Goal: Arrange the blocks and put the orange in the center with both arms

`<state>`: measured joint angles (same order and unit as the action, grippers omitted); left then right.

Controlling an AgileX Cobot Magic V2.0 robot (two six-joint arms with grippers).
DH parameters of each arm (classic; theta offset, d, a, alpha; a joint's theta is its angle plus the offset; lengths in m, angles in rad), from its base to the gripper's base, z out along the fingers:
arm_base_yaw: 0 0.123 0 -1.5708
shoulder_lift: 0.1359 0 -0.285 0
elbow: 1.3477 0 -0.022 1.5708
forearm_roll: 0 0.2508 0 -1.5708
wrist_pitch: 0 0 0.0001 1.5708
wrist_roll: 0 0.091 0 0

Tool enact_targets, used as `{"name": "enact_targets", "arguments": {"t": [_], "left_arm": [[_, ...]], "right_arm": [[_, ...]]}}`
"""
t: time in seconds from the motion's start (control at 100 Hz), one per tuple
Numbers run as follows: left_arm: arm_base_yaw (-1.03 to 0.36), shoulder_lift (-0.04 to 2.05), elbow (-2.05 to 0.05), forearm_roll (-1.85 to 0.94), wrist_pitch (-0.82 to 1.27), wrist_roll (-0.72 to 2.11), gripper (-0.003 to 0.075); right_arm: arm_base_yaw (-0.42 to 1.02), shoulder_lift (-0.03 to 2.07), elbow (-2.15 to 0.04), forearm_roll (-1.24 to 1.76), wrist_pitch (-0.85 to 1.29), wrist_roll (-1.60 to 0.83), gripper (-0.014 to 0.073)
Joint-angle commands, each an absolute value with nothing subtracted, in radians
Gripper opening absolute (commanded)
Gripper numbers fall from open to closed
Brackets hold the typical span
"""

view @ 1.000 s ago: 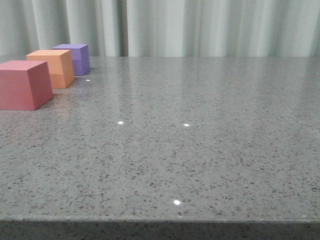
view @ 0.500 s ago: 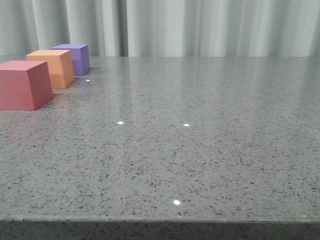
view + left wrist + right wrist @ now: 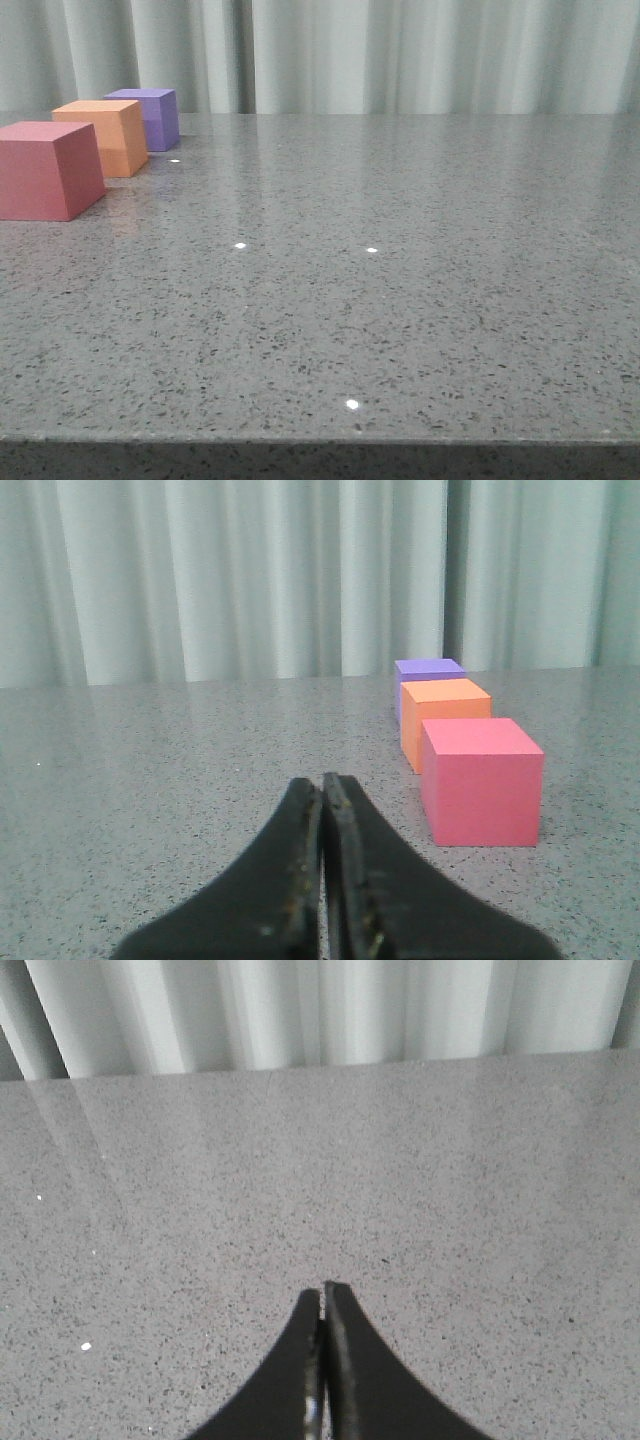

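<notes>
Three cubes stand in a row at the far left of the table in the front view: the pinkish-red cube [image 3: 45, 168] nearest, the orange cube [image 3: 105, 135] behind it, the purple cube [image 3: 150, 117] farthest. The left wrist view shows the same row: pinkish-red [image 3: 482, 780], orange [image 3: 440, 715], purple [image 3: 425, 672]. My left gripper [image 3: 322, 780] is shut and empty, low over the table, short of and beside the pinkish-red cube. My right gripper [image 3: 322, 1291] is shut and empty over bare table. Neither gripper shows in the front view.
The grey speckled table [image 3: 400, 260] stretches wide to the right of the cubes. A pale curtain [image 3: 400, 50] hangs behind its far edge. The table's front edge [image 3: 320, 440] runs along the bottom of the front view.
</notes>
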<state>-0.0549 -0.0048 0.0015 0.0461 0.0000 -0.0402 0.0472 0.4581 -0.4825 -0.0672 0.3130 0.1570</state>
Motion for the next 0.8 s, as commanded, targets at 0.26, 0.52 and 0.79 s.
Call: {"name": "enact_targets", "arguments": {"t": [0.26, 0.52, 0.79], "left_arm": [[-0.054, -0.035, 0.044, 0.047, -0.086, -0.042, -0.0019], [-0.054, -0.035, 0.044, 0.047, -0.086, -0.042, -0.0019], [-0.054, -0.035, 0.044, 0.047, -0.086, -0.042, -0.0019]], "right_arm": [[0.043, 0.203, -0.283, -0.082, 0.057, 0.155, -0.0067], [0.043, -0.014, -0.070, -0.082, 0.016, 0.155, -0.0067], [0.043, -0.029, 0.010, -0.082, -0.050, 0.155, -0.0067]]}}
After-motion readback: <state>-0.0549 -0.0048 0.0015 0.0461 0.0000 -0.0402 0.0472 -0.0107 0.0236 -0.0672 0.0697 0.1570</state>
